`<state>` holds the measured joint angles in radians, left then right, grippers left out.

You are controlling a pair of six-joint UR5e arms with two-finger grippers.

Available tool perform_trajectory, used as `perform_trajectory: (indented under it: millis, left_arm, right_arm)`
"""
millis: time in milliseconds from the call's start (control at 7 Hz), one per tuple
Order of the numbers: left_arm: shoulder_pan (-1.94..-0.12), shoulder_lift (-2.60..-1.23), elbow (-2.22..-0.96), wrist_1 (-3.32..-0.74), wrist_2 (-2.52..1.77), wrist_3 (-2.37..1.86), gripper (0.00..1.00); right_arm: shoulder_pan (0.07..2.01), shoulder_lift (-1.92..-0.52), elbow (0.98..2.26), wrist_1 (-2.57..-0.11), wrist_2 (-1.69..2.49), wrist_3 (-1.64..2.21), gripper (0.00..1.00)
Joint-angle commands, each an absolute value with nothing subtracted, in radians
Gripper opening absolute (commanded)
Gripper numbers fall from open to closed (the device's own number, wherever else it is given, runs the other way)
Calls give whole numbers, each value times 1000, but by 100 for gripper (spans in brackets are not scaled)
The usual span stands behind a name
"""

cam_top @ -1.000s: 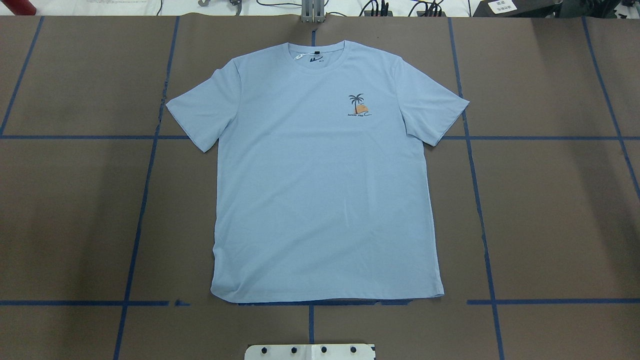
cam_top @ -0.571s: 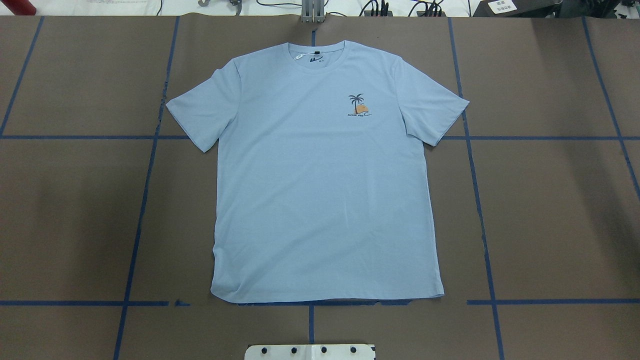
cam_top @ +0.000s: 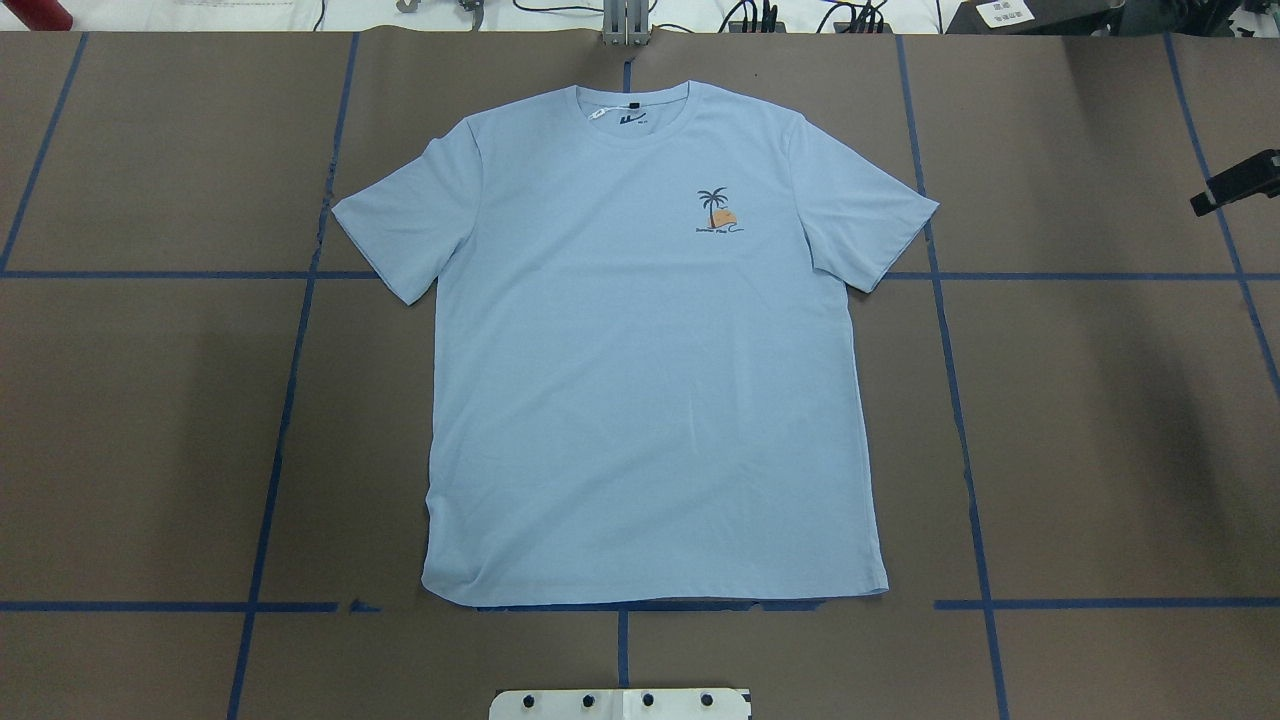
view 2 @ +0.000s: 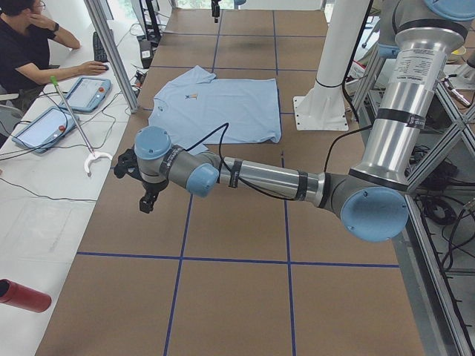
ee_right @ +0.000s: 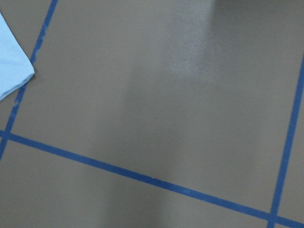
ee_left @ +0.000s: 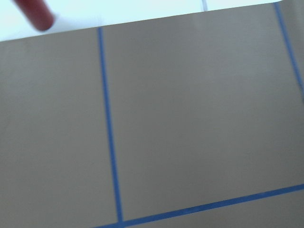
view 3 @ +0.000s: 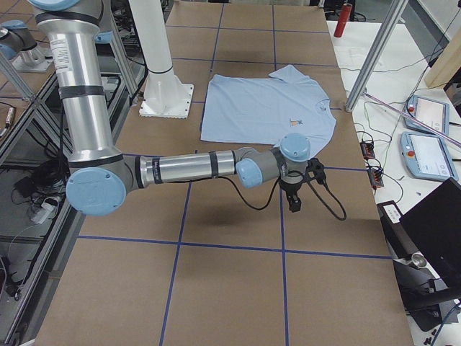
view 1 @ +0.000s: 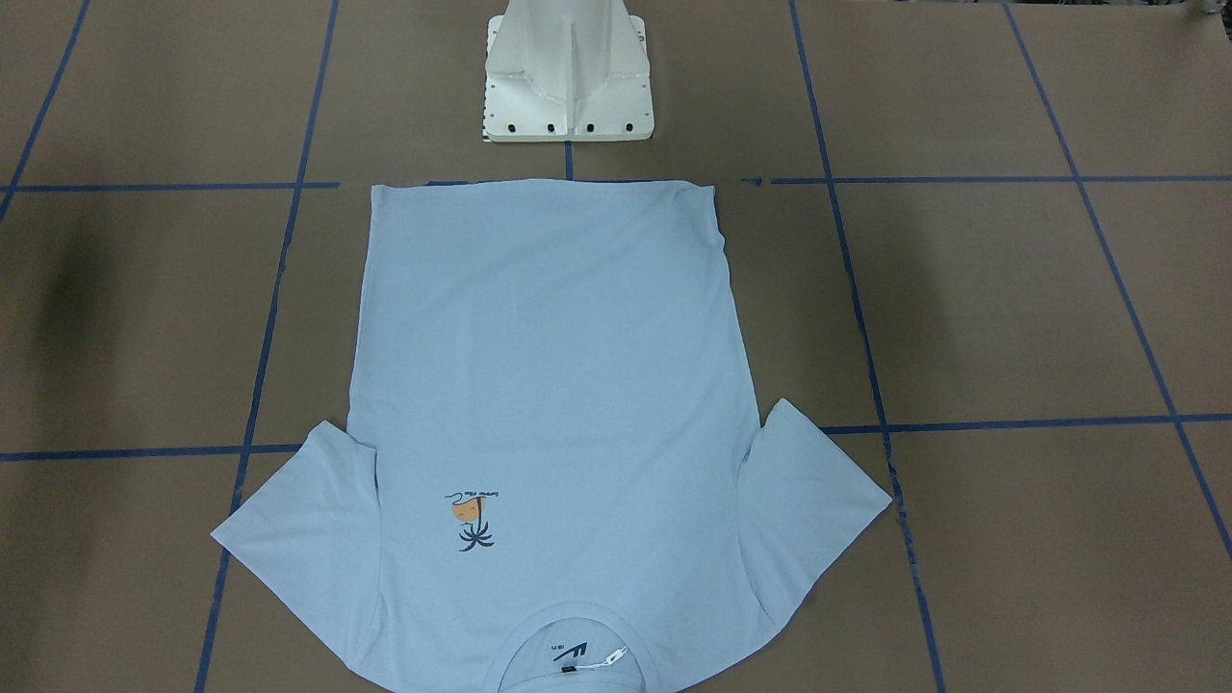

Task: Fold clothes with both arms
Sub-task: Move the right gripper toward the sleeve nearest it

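**On the table (view 1: 962, 289): T-shirt (view 1: 549, 385) flat, both pincers out to the sides**

From across the table, I see the T-shirt spread flat with its print up. Its hem lies just beside my white pedestal base (view 1: 568, 87) and its collar at the end away from me. Its long axis runs straight out from me, and a sleeve splays to either side. Neither pincer shows here.

From overhead, the lie is the same. A black bit of my right pincer (cam_top: 1235, 183) pokes in at the right edge, about level with the right sleeve and well apart from it. Too little of it shows to say how wide the jaws stand. My left arm is out of frame.

From the table's left end, my left pincer (view 2: 146, 200) hangs tips-down over bare table. The shirt lies well apart from it, toward the table's middle. I cannot tell its opening from here.

From the right end, my right pincer hangs the same way, out past the right sleeve. Again I cannot tell its opening.

My left wrist camera shows only brown table, blue tape lines (ee_left: 108, 128) and a red cylinder (ee_left: 33, 12) at the corner, with no cloth. My right wrist camera catches a corner of blue cloth at its left edge, which I take for the sleeve tip.

So I judge my right pincer the nearer. Each must come inward, across the shirt's long axis, toward its own side.
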<state>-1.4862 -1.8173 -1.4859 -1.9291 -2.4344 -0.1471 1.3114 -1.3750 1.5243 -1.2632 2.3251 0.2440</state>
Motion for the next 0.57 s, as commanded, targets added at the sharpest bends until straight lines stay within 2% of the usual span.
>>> perform_trajectory:
  millis: [0,286,429]
  left_arm:
    - [-1396,-1863,-1471,-1957,-2441,-223,100]
    - [-1288,-1922,-1466,-1956,-2384,-311,100]
    - [-1279,-1922,-1471,-1974,-2296,-325,100]
  right_arm:
    - [1221,-1310,1476,-1160,2271,363,100]
    - [1157,-1281,1466,-1091,2212,589,100]
    - [1076,-1211,1436,-1088,2107,720,100]
